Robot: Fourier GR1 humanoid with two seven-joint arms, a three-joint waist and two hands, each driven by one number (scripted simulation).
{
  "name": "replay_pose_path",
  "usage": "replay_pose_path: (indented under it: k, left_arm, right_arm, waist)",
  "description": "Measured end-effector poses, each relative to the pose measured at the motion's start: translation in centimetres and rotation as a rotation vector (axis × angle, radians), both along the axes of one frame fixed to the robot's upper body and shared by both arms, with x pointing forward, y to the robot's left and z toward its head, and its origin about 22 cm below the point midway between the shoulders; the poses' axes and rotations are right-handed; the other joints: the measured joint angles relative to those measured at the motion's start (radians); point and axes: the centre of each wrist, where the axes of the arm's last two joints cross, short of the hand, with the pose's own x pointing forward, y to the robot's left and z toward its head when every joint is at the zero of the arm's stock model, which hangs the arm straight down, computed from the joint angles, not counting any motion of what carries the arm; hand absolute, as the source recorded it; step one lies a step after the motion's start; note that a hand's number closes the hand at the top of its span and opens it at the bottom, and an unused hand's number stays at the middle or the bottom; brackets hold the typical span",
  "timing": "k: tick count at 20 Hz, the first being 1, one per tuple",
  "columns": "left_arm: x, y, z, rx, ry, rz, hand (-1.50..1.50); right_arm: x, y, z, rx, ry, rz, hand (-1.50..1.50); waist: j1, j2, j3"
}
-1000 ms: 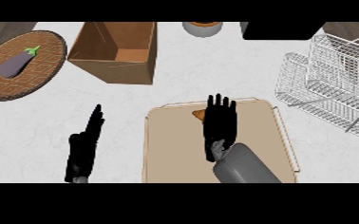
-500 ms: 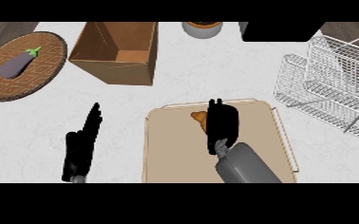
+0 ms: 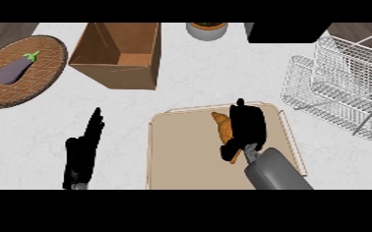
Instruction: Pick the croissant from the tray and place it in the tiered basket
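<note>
Lying on the tan tray [image 3: 181, 162] is the croissant [image 3: 224, 128], golden-brown and curved, and the right hand [image 3: 247, 125] is curled around it from its right side, thumb showing below the pastry at the croissant's lower end. No writing or labels can be read anywhere. That tray is a flat rectangle with a thin raised rim, holding nothing but the croissant. Right of the tray stands the tiered basket [image 3: 330, 86], white wire mesh, nothing visible inside it. Left of the tray, the left hand [image 3: 83, 147] rests over the pale speckled counter [image 3: 196, 73], fingers straight and holding nothing. Above-left of the tray sits an open brown cardboard box [image 3: 120, 54], its inside bare. Further left of the tray, a round woven mat [image 3: 44, 78] carries a purple eggplant [image 3: 16, 70] with a green stem. Above the tray, at the counter's far edge, a grey pot [image 3: 207, 30] is partly cut off.
</note>
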Motion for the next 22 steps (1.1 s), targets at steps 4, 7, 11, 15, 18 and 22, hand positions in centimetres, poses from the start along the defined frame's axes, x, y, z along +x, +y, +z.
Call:
replay_pose_path:
  k: [4, 7, 11, 15, 18, 22]
  left_arm:
    - [-0.7, 1.2, -0.2, 0.006, 0.006, 0.053, 0.0]
    - [-1.4, 1.8, -0.5, 0.003, 0.012, 0.075, 0.0]
    - [-1.7, 2.0, -0.6, 0.004, 0.015, 0.088, 0.0]
    - [-2.4, 2.1, -0.9, 0.0, 0.021, 0.095, 0.0]
    - [-2.5, 2.2, -0.7, 0.0, 0.017, 0.09, 0.0]
    - [-2.1, 1.8, -0.9, 0.002, 0.014, 0.073, 0.0]
  right_arm:
    - [-0.5, -10.4, -0.3, 0.055, 0.023, -0.09, 1.5]
    - [-1.4, -18.0, 1.1, 0.126, -0.007, -0.153, 1.5]
    - [-3.0, -26.2, 4.6, 0.261, -0.099, -0.215, 1.5]
    - [-4.9, -31.8, 9.4, 0.425, -0.244, -0.26, 1.5]
    - [-6.6, -35.1, 13.4, 0.52, -0.373, -0.269, 1.5]
    - [-9.7, -38.4, 19.7, 0.533, -0.522, -0.218, 1.5]
  waist:
    - [-0.056, 0.001, 0.005]
    - [-0.076, 0.002, 0.006]
    - [-0.088, 0.003, 0.007]
    - [-0.091, 0.0, 0.005]
    - [-0.089, -0.001, 0.004]
    - [-0.075, 0.003, 0.003]
